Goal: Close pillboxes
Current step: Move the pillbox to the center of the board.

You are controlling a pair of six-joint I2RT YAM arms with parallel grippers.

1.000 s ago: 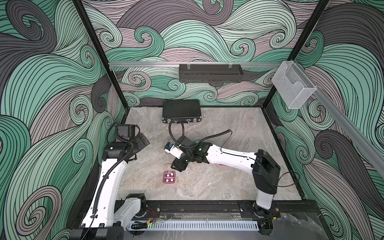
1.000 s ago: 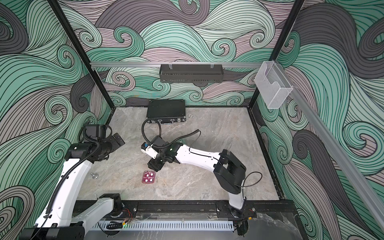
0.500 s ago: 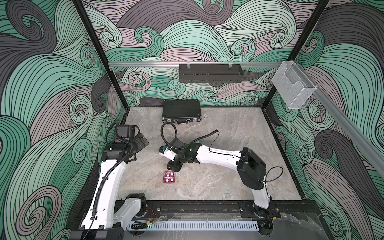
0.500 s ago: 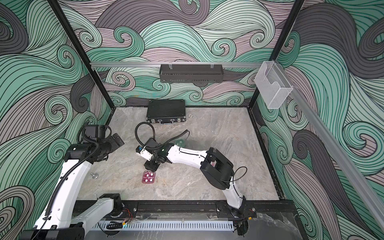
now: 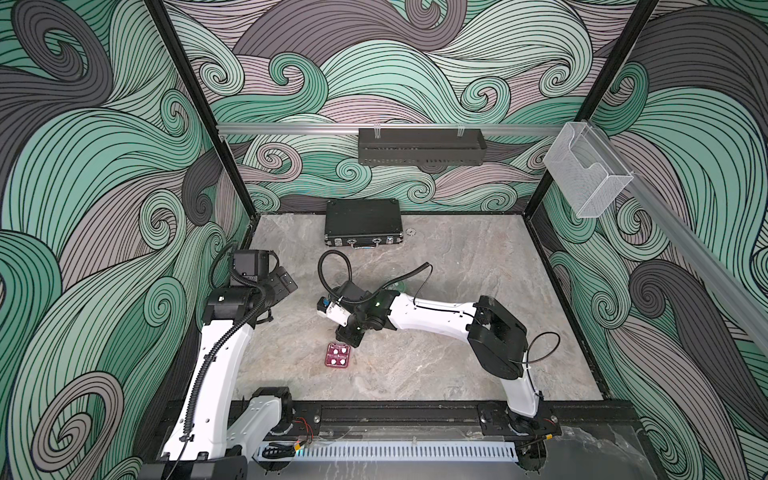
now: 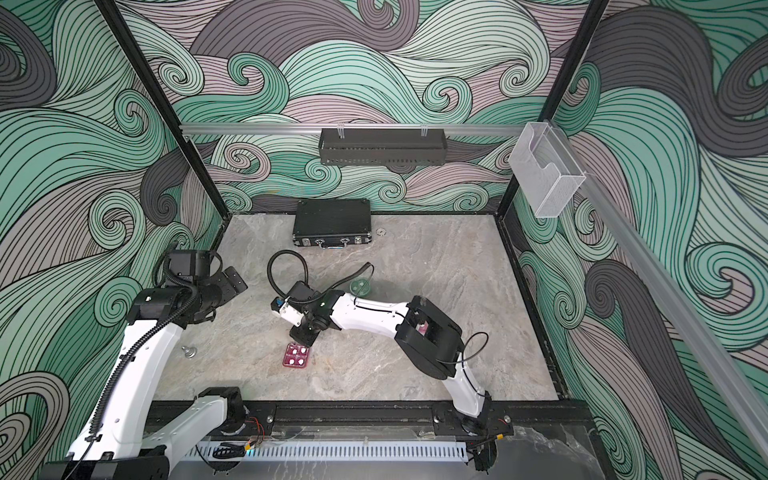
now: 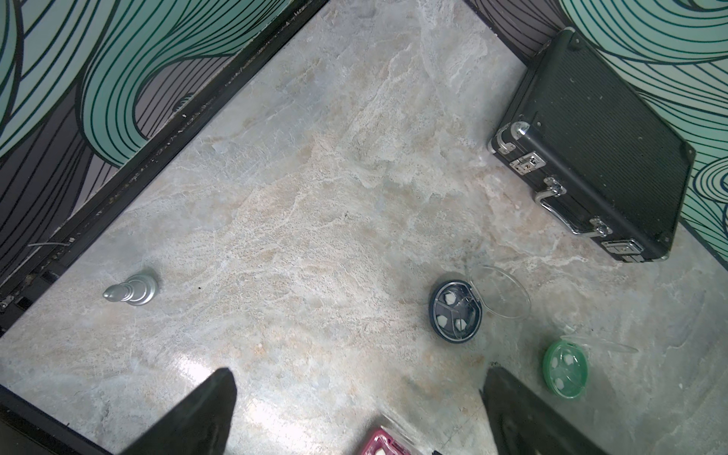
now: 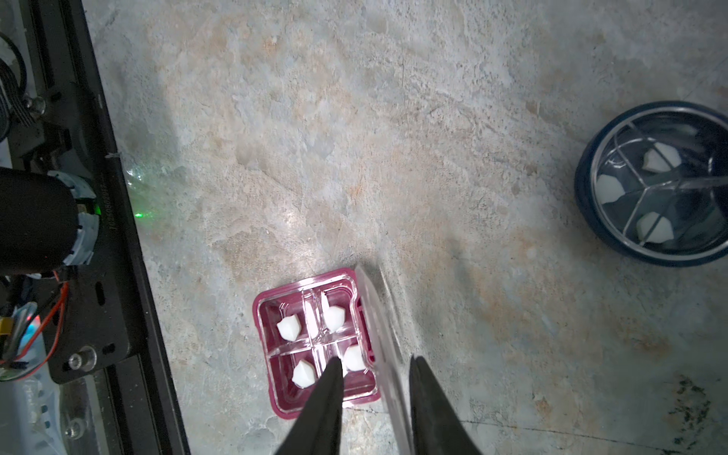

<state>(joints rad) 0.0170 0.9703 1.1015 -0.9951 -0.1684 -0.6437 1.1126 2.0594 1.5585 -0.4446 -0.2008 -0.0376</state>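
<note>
While the left tool (image 7: 356, 374) gapes, the right tool (image 8: 376, 360) has narrowed astride the square pillbox lid (image 8: 374, 311).

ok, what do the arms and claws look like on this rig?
The left arm and right arm have white link shells with black joint housings. A black corrugated cable runs along the left arm; a looped cable sits at the right wrist. The left claw and right claw have black tapered fingers.

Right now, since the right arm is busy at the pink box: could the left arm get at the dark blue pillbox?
Probably yes. The left wrist view shows only bare table between the open left end effector and the dark blue pillbox, though the right arm nearby may crowd it.
</note>
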